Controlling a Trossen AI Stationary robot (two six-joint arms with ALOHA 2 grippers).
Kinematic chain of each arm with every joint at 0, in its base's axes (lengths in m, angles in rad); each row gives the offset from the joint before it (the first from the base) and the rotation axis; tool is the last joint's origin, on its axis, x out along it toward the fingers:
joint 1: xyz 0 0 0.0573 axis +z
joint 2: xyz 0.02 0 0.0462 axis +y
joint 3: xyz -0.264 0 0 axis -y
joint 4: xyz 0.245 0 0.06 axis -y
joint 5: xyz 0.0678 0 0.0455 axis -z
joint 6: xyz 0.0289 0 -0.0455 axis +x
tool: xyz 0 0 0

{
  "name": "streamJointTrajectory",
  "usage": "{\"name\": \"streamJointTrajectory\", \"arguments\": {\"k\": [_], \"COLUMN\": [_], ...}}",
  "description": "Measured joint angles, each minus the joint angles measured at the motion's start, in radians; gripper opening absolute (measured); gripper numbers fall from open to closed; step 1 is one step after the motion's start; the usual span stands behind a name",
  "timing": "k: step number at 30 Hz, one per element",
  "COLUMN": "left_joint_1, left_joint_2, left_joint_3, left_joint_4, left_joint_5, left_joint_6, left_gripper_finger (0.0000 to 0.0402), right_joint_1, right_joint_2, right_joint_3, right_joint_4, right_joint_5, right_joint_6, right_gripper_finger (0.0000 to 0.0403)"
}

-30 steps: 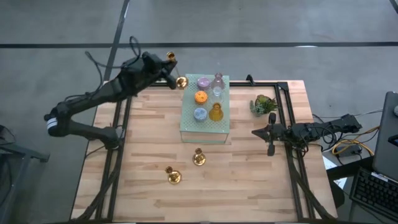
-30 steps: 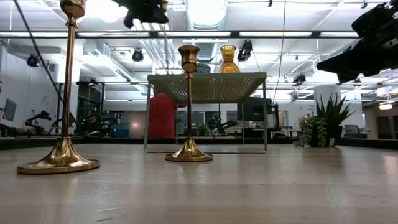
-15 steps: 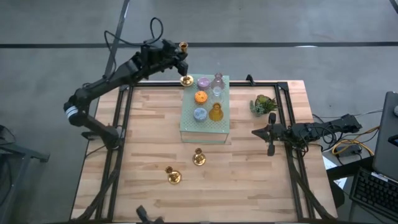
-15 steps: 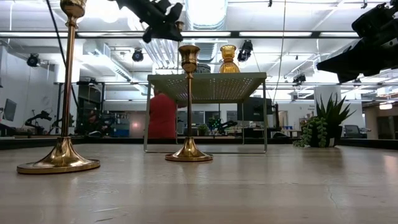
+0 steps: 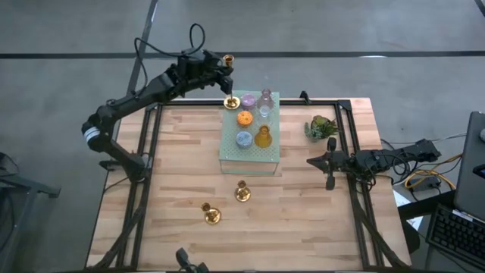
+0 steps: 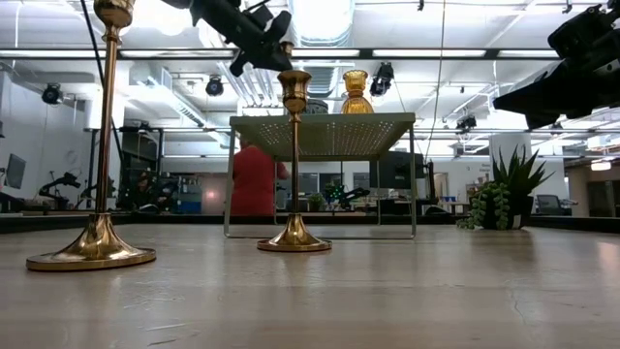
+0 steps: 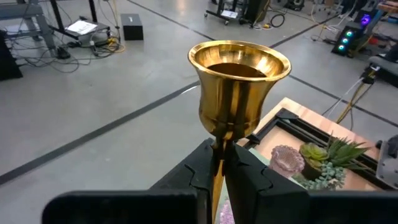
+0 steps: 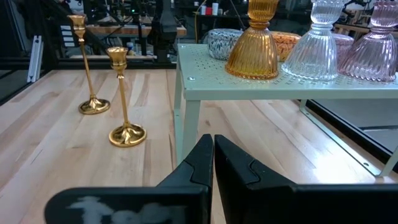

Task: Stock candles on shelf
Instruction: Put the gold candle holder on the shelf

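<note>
— Gold candlesticks, two of them (image 5: 242,191) (image 5: 211,214), are standing on the table (image 5: 182,167), nearer than the shelf (image 5: 250,161). Which arm is working?

— The left gripper (image 5: 225,76) is pinching a third gold candlestick (image 5: 229,80) tight by its stem, upright, its base (image 5: 232,101) hanging just over the shelf's far left corner.

— And the candles (image 5: 254,121)?

— They are sitting on the shelf, right beside that base. The right gripper (image 5: 329,182) is waiting, fingers closed on nothing, to the right of the shelf.
</note>
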State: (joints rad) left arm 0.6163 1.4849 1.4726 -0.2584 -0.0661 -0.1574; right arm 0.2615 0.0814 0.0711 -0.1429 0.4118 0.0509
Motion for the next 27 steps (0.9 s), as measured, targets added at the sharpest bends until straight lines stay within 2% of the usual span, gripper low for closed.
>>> {"name": "streamJointTrajectory", "arguments": {"k": [18, 27], "left_joint_1": [0.0, -0.004], "left_joint_2": [0.0, 0.004], "left_joint_3": [-0.004, -0.007], "left_joint_4": [-0.019, -0.063], "left_joint_5": [0.029, 0.052], "left_joint_6": [0.025, 0.024], "left_gripper_finger": [0.0051, 0.0119], "right_joint_1": [0.0, 0.0], "right_joint_2": [0.0, 0.0], "right_joint_3": [0.0, 0.0], "right_joint_4": [0.0, 0.0], "right_joint_5": [0.0, 0.0], "right_joint_6": [-0.001, -0.001], "right_gripper_finger": [0.0008, 0.0008]}}
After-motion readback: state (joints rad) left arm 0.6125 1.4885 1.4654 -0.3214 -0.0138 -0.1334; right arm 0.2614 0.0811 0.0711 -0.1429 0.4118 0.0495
